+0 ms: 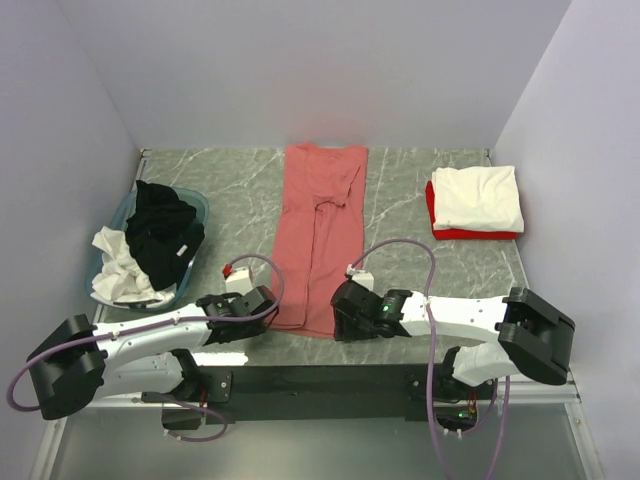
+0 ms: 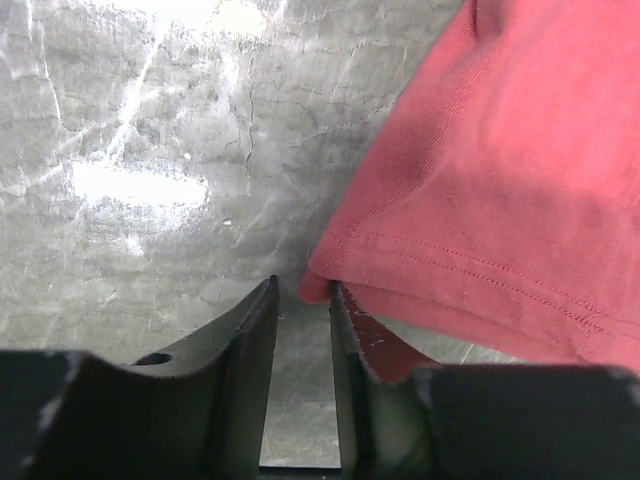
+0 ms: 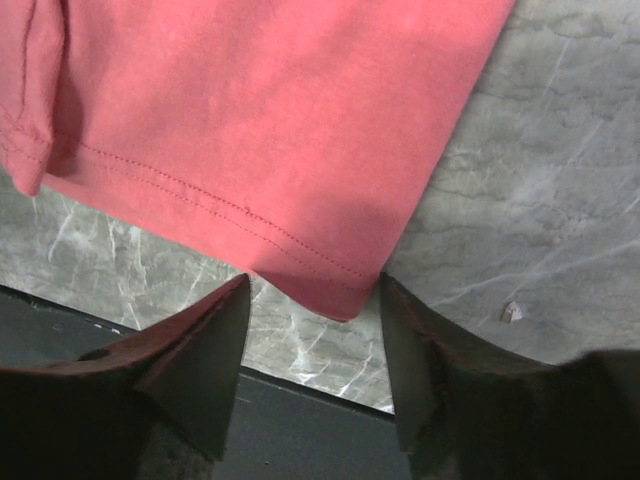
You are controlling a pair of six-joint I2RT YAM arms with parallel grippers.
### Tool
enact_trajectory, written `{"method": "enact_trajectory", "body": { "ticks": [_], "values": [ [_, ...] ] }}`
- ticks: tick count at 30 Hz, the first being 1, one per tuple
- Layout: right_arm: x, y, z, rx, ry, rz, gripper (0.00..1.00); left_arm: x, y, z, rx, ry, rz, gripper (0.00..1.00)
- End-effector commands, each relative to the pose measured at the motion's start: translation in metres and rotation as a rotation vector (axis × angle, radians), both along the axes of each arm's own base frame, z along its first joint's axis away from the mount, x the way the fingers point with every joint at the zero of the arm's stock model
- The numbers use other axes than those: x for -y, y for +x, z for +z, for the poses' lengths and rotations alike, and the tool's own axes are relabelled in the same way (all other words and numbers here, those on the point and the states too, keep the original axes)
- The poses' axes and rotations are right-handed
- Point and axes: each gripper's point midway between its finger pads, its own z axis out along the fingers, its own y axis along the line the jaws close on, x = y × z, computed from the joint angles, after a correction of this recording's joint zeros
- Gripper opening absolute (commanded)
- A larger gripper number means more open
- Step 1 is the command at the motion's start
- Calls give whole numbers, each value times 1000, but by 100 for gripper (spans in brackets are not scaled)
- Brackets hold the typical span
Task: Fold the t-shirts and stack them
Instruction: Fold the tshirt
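Observation:
The salmon-pink t-shirt (image 1: 322,235) lies folded into a long strip down the middle of the table, its hem at the near edge. My left gripper (image 1: 268,303) is at the hem's left corner. In the left wrist view the gripper (image 2: 303,287) is open by a narrow gap, and the shirt's corner (image 2: 480,200) rests at the tip of the right finger (image 2: 345,330). My right gripper (image 1: 340,308) is at the hem's right corner. In the right wrist view it (image 3: 312,287) is wide open, with the shirt's corner (image 3: 260,130) reaching between the fingertips, held by neither.
A folded cream-white shirt (image 1: 478,196) lies on a folded red one (image 1: 470,234) at the right. A teal basin (image 1: 122,215) at the left holds a black shirt (image 1: 165,235) and a white one (image 1: 120,270). The table's dark front edge (image 3: 300,420) lies just below the hem.

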Motion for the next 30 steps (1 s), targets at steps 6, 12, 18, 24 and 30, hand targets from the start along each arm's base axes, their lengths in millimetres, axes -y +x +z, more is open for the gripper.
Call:
{"method": "enact_trajectory", "body": {
  "ticks": [6,12,18,24,30],
  "values": [
    [4,0,-3,6,-29,-24,48,15,-3,-2,-15,-27,-62,27],
    [9,-1,-7,4,-49,-26,41,35,-4,0,-8,-100,-125,26],
    [10,0,-8,5,-58,-27,38,41,-7,-1,-8,-130,-154,13],
    [14,0,-10,6,-81,-27,27,35,-12,-5,-27,-107,-136,1],
    [26,1,-7,19,-125,-37,9,41,-23,-3,-46,-129,-175,1]
  ]
}}
